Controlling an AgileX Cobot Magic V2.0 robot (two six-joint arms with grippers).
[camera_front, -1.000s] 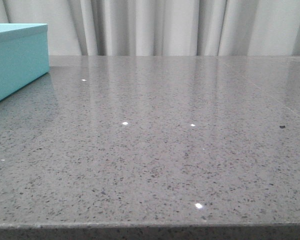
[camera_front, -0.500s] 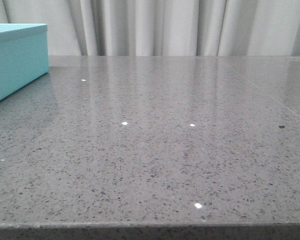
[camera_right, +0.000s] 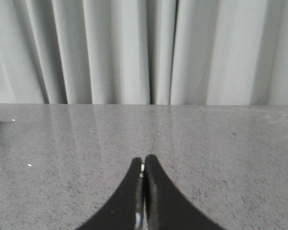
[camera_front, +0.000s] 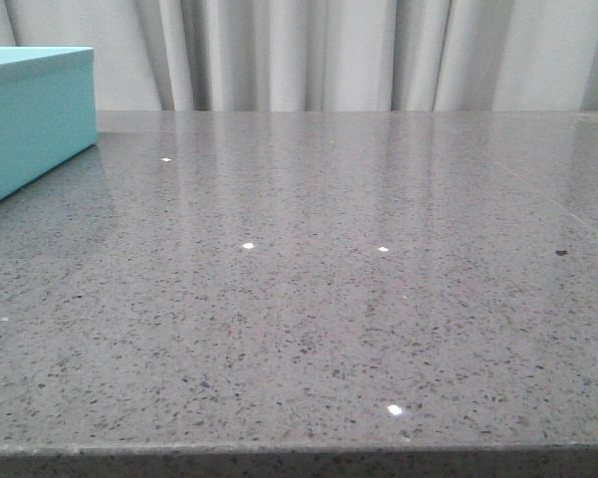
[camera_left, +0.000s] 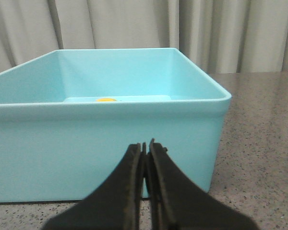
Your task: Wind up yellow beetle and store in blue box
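Observation:
The blue box (camera_front: pixel 30 115) stands at the far left of the table in the front view. In the left wrist view the blue box (camera_left: pixel 105 143) is open-topped, with no lid on it. A small patch of the yellow beetle (camera_left: pixel 105 100) shows low inside it, near the far wall; the rest is hidden by the near wall. My left gripper (camera_left: pixel 145 144) is shut and empty, just in front of the box's near wall. My right gripper (camera_right: pixel 143 159) is shut and empty, high over bare table. Neither gripper shows in the front view.
The grey speckled stone table (camera_front: pixel 329 299) runs to a front edge at the bottom of the front view. Pale pleated curtains (camera_front: pixel 329 50) hang behind the table. A small dark speck (camera_front: pixel 561 253) lies at the right.

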